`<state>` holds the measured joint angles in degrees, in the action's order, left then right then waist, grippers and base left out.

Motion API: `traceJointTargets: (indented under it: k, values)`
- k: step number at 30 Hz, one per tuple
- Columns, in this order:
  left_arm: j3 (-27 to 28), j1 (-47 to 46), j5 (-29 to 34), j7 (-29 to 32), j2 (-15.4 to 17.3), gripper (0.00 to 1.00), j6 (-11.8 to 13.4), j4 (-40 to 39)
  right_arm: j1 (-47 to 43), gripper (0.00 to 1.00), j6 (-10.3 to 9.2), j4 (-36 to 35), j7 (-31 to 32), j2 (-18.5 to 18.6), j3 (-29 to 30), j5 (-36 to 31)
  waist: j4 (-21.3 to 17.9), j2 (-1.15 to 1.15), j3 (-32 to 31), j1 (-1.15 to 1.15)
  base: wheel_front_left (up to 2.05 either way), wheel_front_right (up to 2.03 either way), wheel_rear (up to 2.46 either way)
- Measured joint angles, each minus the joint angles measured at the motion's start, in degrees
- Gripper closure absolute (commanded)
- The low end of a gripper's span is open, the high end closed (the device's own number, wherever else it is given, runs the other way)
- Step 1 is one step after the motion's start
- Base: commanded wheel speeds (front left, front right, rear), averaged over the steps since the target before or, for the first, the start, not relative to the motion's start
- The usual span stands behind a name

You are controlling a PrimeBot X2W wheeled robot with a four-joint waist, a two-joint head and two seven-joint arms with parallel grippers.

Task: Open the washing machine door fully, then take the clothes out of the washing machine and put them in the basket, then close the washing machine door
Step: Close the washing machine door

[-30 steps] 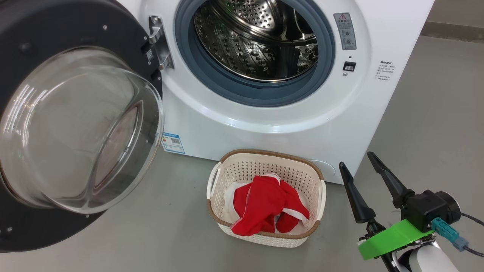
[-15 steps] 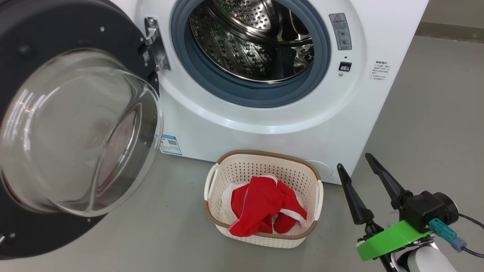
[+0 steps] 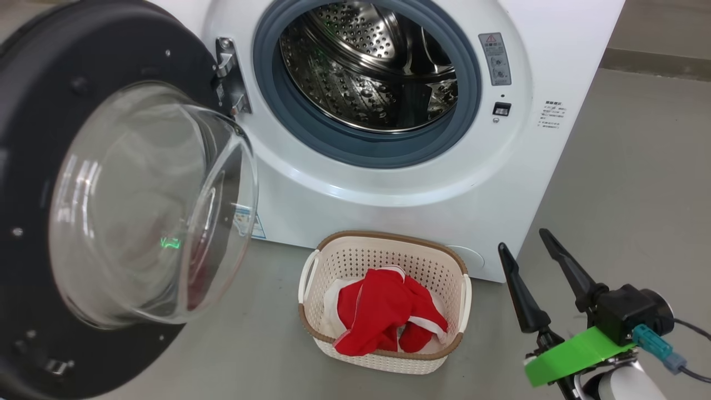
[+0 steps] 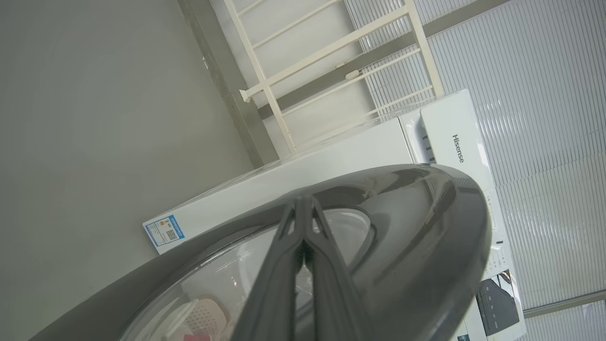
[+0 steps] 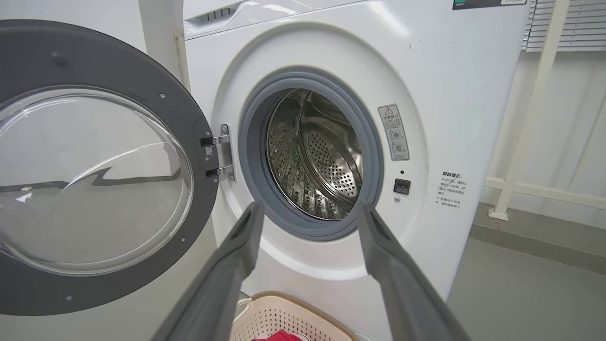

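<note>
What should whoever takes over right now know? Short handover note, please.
Left gripper: shut, nothing held, fingers together against the outer black rim of the washing machine door; contact unclear.
Right gripper: open, empty, hovering right of the basket.
Clothes: red bundle in the basket, on the floor before the washing machine.
Done: door open, drum looks empty, clothes in basket.
Left: swing the door shut.
</note>
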<state>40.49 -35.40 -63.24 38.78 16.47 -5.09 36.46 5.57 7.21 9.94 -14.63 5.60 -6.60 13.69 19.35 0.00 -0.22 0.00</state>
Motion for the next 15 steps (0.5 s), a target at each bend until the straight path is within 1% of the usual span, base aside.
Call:
traceJointTargets:
  k: [6,10,11,12,13,15]
  values:
    - [0.57,4.11,-2.79,1.91,-5.53,1.0,0.79,-7.68,-1.01,0.0,0.0,0.23,0.0,-0.32,0.05,0.01,-0.37,0.0,-0.57,0.0,0.0,0.0,0.0]
    - [0.71,6.75,-3.82,3.2,-9.17,1.0,2.35,-14.15,-1.02,0.0,0.0,0.31,0.0,-0.34,0.09,0.05,-0.79,0.0,-0.82,0.0,0.0,0.0,0.0]
    - [0.71,6.75,-3.82,3.2,-9.17,1.0,2.35,-14.15,-1.02,0.0,0.0,0.31,0.0,-0.34,0.09,0.05,-0.79,0.0,-0.82,0.0,0.0,0.0,0.0]
    - [0.6,8.06,-4.95,4.45,-10.72,1.0,3.14,-17.46,-1.06,0.0,0.0,0.43,0.0,-0.33,0.07,0.22,-1.06,0.0,-0.87,0.0,0.0,0.0,0.0]
    - [0.6,8.06,-4.95,4.45,-10.72,1.0,3.14,-17.46,-1.06,0.0,0.0,0.43,0.0,-0.33,0.07,0.22,-1.06,0.0,-0.87,0.0,0.0,0.0,0.0]
    - [0.4,9.29,-5.91,5.38,-12.09,1.0,3.89,-20.6,-1.18,0.0,0.0,0.51,0.0,-0.33,0.04,0.36,-1.39,0.0,-0.87,0.0,0.0,0.0,0.0]
